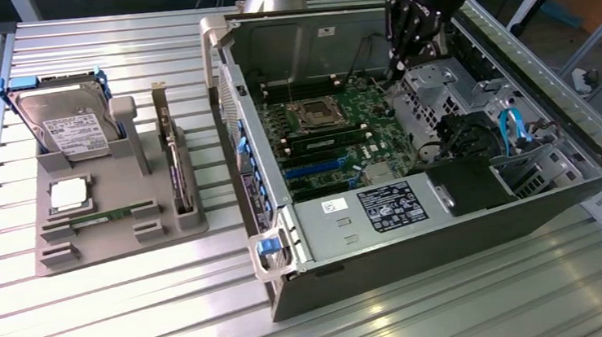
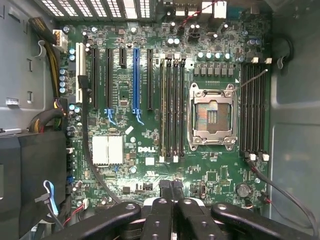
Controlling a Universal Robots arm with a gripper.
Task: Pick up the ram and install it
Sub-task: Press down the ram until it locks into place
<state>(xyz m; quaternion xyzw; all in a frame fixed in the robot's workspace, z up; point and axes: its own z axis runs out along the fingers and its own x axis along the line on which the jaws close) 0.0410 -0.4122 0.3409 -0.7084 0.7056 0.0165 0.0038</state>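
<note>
My tool (image 1: 399, 63) hangs shut and empty over the motherboard (image 2: 150, 135) inside the open computer case (image 1: 450, 245). The ram (image 1: 103, 217) stands upright in the grey holder (image 1: 123, 251) on the desk (image 1: 128, 314), well apart, on the exterior view's left. A clean pick, I judge, needs the jaws widened and squared across its long top edge.

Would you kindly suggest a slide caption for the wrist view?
Shut gripper above the motherboard, its CPU socket flanked by memory slots.
</note>
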